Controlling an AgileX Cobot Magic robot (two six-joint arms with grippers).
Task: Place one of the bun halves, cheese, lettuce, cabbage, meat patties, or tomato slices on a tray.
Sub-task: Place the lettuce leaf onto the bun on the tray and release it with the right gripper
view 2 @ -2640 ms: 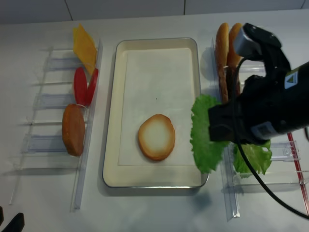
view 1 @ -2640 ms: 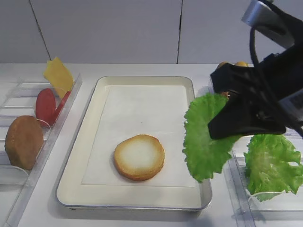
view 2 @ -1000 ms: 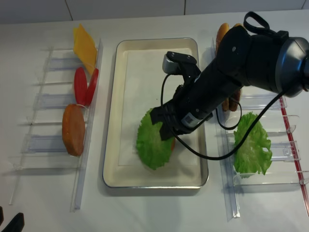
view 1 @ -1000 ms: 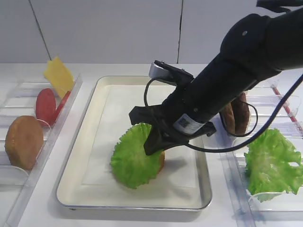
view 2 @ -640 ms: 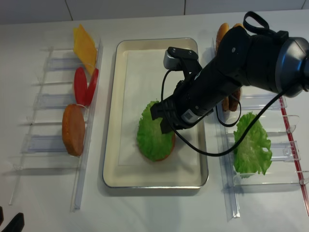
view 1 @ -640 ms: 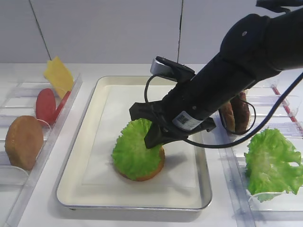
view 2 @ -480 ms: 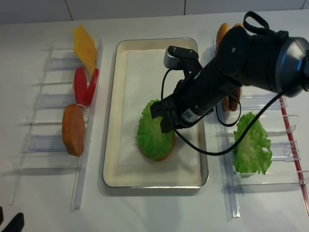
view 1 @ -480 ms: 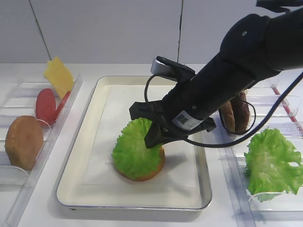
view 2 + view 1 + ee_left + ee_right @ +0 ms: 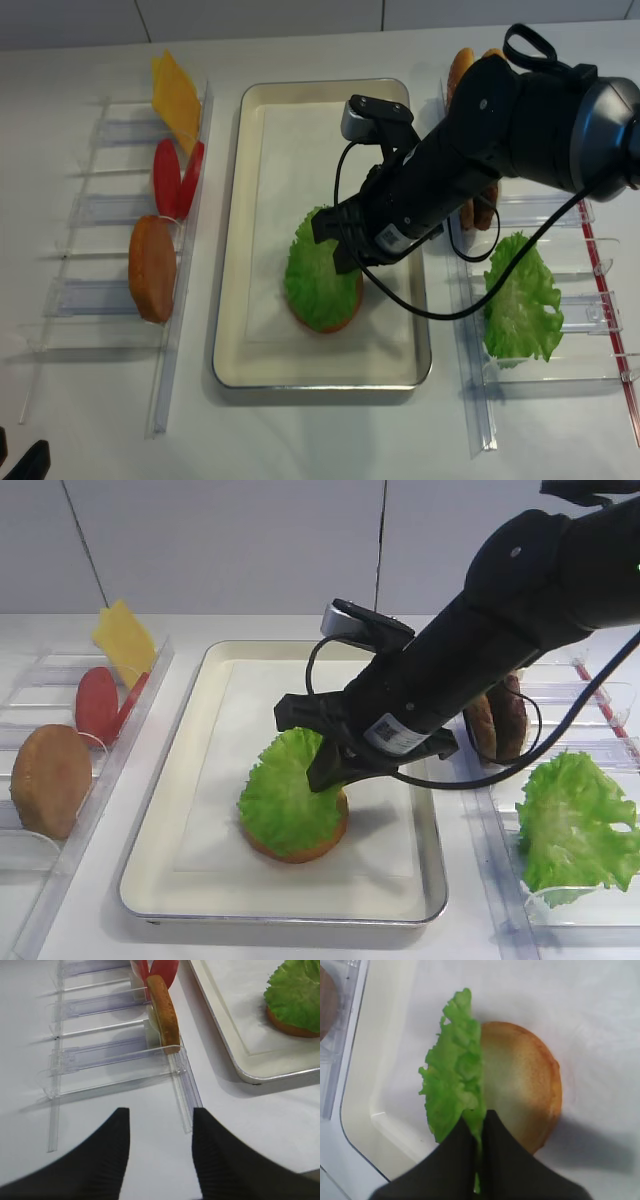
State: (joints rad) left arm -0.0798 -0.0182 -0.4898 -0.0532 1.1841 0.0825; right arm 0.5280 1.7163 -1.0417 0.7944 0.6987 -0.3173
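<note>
One high camera looks across from the front at a slant, the other straight down from overhead; both take in the tray [image 9: 160,810] and side bins. The right wrist camera peers close past its fingers [image 9: 470,1160] at the lettuce [image 9: 457,1090]; the left wrist camera looks low beyond its fingers [image 9: 110,1160] toward the tray's corner.

The right gripper [image 9: 322,770] has travelled from the right edge of the frame, beside the clear bins, to the lower centre over the tray [image 9: 168,810]. The lettuce [image 9: 285,798], formerly hanging in the air at the tray's right rim, now leans tilted on the bun half [image 9: 300,842], covering its previously bare pale face. Over the last second it settled slightly lower onto the bun.
</note>
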